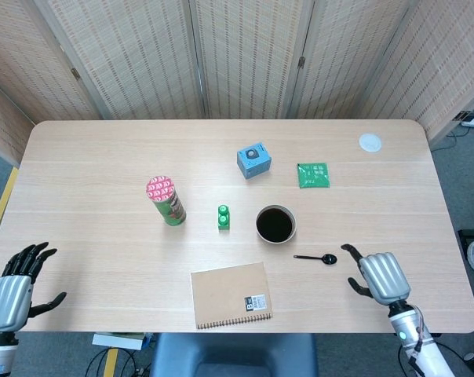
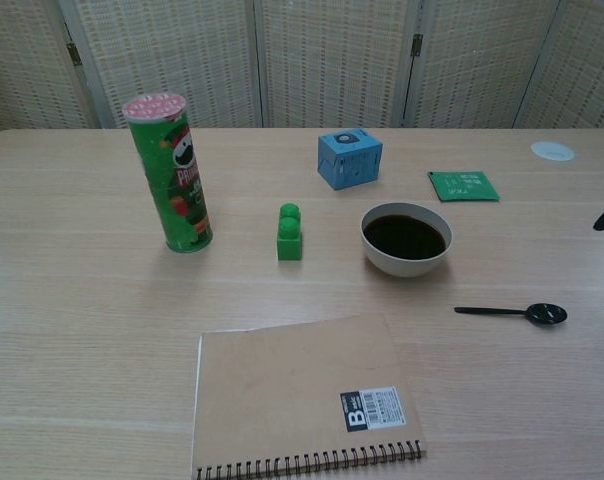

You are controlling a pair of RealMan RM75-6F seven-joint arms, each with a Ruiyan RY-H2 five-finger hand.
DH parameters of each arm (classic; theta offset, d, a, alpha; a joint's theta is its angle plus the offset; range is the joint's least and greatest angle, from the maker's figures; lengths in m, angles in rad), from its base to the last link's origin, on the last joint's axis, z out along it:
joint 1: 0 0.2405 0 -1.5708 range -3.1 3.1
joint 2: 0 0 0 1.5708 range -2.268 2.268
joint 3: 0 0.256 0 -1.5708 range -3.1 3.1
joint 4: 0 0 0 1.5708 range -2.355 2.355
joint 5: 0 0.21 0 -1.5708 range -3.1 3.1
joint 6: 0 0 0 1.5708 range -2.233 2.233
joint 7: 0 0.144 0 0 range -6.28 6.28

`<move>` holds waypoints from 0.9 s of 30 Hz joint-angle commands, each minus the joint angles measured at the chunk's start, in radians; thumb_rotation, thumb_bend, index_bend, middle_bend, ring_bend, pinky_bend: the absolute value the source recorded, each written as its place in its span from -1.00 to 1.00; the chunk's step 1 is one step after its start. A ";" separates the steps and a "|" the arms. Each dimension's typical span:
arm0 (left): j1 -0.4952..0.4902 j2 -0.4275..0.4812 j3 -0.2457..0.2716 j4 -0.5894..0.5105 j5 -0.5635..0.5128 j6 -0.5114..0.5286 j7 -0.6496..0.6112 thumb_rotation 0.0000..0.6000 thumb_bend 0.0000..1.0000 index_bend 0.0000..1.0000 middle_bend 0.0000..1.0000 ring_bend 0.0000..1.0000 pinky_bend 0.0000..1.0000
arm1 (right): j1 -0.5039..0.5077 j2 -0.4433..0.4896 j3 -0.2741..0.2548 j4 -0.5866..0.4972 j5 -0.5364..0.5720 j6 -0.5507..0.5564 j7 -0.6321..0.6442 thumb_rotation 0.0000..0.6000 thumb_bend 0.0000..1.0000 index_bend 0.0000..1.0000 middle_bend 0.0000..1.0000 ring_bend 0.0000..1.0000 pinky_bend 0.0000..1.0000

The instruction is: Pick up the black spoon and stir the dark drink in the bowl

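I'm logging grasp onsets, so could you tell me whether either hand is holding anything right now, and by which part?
Nothing is held. The black spoon lies on the table, untouched; the right hand is beside it with fingers apart, and the left hand is open at the table's near edge.

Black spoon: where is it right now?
The black spoon lies flat on the table, just front-right of the bowl, bowl end toward the right hand, which is close but not touching it.
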 commanded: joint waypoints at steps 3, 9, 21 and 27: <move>0.006 0.001 0.002 0.006 -0.003 0.005 -0.008 1.00 -0.61 -0.56 -0.69 -0.75 -0.65 | 0.062 -0.081 0.027 0.044 0.061 -0.088 -0.027 1.00 -0.50 -0.36 0.83 1.00 1.00; 0.012 0.004 0.002 0.010 -0.004 0.013 -0.014 1.00 -0.61 -0.56 -0.69 -0.75 -0.65 | 0.109 -0.156 0.060 0.094 0.111 -0.134 -0.037 1.00 -0.50 -0.25 0.91 1.00 1.00; 0.014 0.003 0.003 0.011 -0.007 0.009 -0.011 1.00 -0.61 -0.56 -0.69 -0.75 -0.65 | 0.184 -0.282 0.091 0.218 0.178 -0.196 -0.046 1.00 -0.56 -0.11 0.94 1.00 1.00; 0.019 0.005 0.004 0.014 -0.013 0.009 -0.012 1.00 -0.61 -0.56 -0.69 -0.75 -0.65 | 0.208 -0.326 0.091 0.281 0.192 -0.218 -0.032 1.00 -0.55 -0.08 0.94 1.00 1.00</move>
